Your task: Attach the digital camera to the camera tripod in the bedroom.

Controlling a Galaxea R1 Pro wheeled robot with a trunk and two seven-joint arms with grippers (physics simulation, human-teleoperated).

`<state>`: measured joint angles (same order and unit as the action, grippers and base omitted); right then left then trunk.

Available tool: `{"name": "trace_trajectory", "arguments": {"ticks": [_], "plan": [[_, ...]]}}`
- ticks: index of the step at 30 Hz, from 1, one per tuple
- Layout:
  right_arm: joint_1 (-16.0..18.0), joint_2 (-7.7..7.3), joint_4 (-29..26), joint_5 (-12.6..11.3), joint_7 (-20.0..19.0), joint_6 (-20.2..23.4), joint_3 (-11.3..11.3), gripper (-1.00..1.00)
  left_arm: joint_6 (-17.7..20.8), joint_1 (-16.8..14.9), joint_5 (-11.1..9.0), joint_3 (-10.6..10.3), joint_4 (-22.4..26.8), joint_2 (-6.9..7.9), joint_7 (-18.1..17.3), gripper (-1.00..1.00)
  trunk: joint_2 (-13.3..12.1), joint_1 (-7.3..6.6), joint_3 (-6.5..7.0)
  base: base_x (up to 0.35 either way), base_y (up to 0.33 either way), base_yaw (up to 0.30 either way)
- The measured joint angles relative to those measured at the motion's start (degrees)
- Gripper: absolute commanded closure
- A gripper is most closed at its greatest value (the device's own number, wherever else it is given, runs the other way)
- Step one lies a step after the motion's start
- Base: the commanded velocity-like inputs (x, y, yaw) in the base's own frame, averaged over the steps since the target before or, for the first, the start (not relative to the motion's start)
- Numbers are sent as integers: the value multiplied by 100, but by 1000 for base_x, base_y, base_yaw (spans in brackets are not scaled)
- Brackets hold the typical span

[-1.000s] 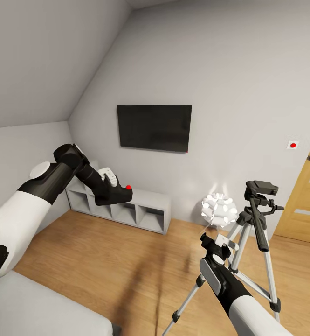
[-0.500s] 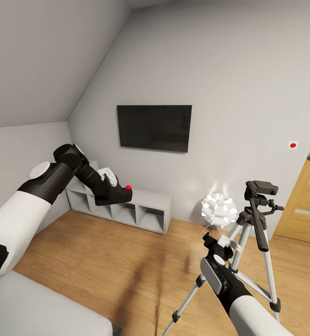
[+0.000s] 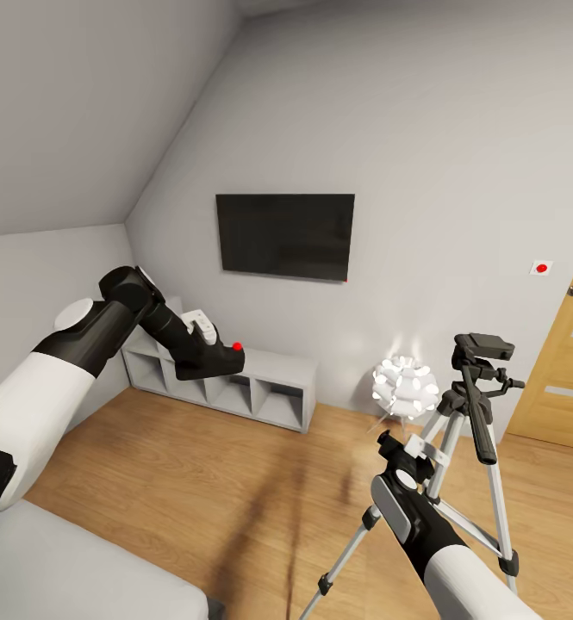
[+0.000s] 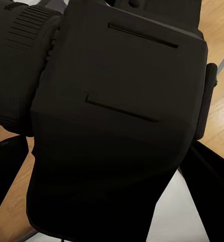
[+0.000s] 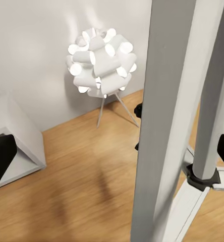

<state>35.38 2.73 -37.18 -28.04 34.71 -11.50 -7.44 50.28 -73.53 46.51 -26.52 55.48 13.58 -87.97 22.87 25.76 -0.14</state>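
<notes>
Digital camera point(image 3: 210, 359): held mid-air at the room's left, red button up, long axis about level; lens end points away from the tripod in the left wrist view point(image 4: 117, 116)
Left gripper point(image 3: 202, 357): closed around the camera body
Camera tripod point(image 3: 480, 405): upright at right on the wood floor point(image 3: 234, 482), black head bare, pan handle slanting down
Right gripper point(image 3: 404, 448): fingers spread wide, a tripod leg point(image 5: 165, 121) between them
Shelf unit point(image 3: 252, 387): open cubbies against the wall, contents cannot be made out
Lamp point(image 3: 405, 385): lit, behind the tripod
</notes>
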Motion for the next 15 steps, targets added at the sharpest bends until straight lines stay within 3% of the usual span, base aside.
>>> {"name": "trace_trajectory", "arguments": {"ticks": [5,15], "plan": [[0,0,0,-1,1,1,2,-100,0,0,0,0,-1,0,0,100,0,0,0,0,0,-16],[0,2,0,-49,1,0,2,-100,0,0,0,0,3,0,-1,100,0,0,0,0,0,-133]]}}
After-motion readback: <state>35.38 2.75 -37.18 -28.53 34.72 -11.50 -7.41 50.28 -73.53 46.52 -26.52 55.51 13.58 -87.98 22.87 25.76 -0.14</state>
